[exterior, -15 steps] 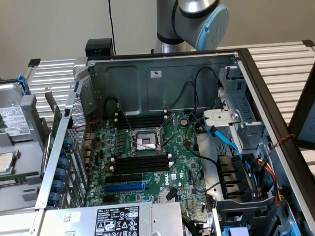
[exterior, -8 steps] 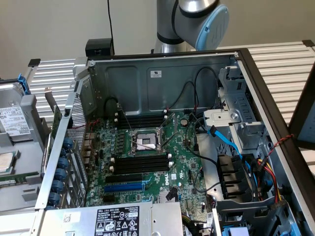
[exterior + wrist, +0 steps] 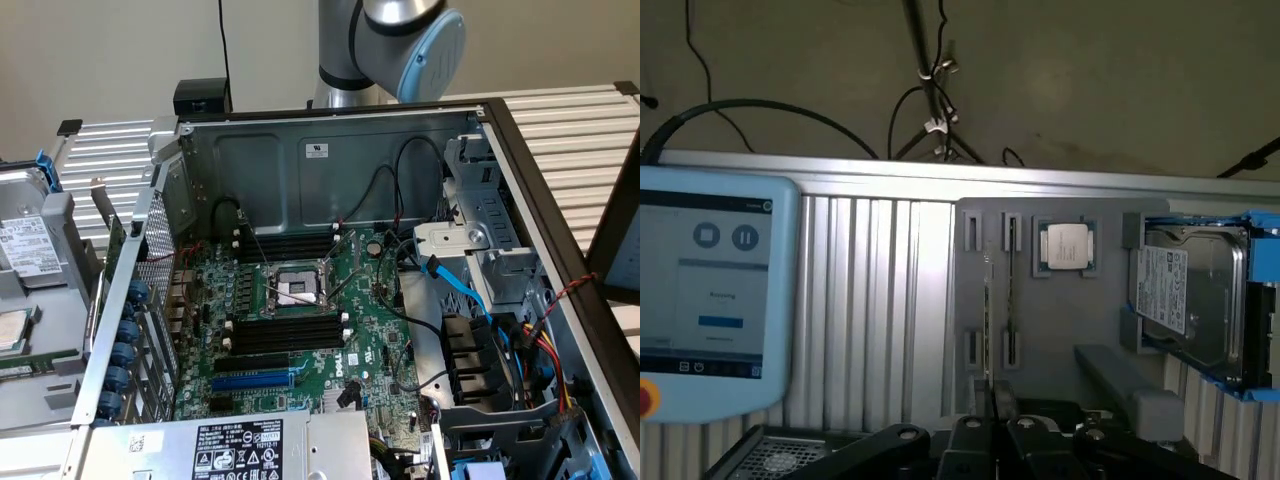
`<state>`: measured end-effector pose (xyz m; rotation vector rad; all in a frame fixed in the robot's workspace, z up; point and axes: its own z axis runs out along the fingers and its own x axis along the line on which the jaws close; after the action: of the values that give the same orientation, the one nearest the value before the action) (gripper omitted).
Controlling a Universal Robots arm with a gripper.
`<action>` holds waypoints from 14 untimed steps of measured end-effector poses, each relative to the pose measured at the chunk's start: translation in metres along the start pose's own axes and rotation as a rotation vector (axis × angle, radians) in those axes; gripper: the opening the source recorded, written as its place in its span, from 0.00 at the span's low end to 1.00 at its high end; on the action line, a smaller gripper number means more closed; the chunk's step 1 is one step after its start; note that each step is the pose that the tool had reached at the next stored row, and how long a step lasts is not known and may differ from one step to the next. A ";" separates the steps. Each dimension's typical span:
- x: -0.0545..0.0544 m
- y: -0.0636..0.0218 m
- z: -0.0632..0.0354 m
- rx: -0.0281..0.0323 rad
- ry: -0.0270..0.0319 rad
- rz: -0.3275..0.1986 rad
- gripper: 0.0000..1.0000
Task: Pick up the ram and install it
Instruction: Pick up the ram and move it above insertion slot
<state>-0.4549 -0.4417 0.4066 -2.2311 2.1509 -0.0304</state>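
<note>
The ram [image 3: 988, 320] is a thin green stick held on edge above the grey holder tray [image 3: 1040, 340], beside an empty slot. My gripper [image 3: 997, 440] shows as dark parts at the edge of the wrist view, on the near side of the tray and holding the ram. In the exterior view the open computer case [image 3: 330, 160] lies flat with its motherboard [image 3: 380, 350] exposed. Long black memory slots [image 3: 285, 335] run beside the CPU socket [image 3: 300, 287], with more [image 3: 285, 243] on its far side. The arm's joint [image 3: 410, 40] rises behind the case.
A loose CPU [image 3: 1067, 246] and a hard drive [image 3: 1190, 300] in a blue bracket sit on the same tray. A teach pendant [image 3: 710, 300] lies on the ribbed table [image 3: 880, 300]. Inside the case are a blue slot [image 3: 255, 381], cables [image 3: 470, 290] and a drive cage [image 3: 490, 250].
</note>
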 end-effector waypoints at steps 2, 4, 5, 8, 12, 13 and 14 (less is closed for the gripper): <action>0.000 -0.0060 -0.0038 -0.0002 0.0001 0.000 0.12; 0.000 -0.0135 -0.0056 -0.0002 0.0001 0.000 0.12; 0.000 -0.0175 -0.0058 0.0000 0.0000 0.000 0.12; 0.000 -0.0311 -0.0056 -0.0001 0.0001 0.000 0.12; 0.001 -0.0463 -0.0050 -0.0001 0.0000 0.000 0.12; 0.001 -0.0485 -0.0048 0.0000 0.0000 0.000 0.12; 0.001 -0.0510 -0.0048 -0.0001 0.0001 0.000 0.12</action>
<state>-0.4041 -0.4410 0.4136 -2.2313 2.1509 -0.0304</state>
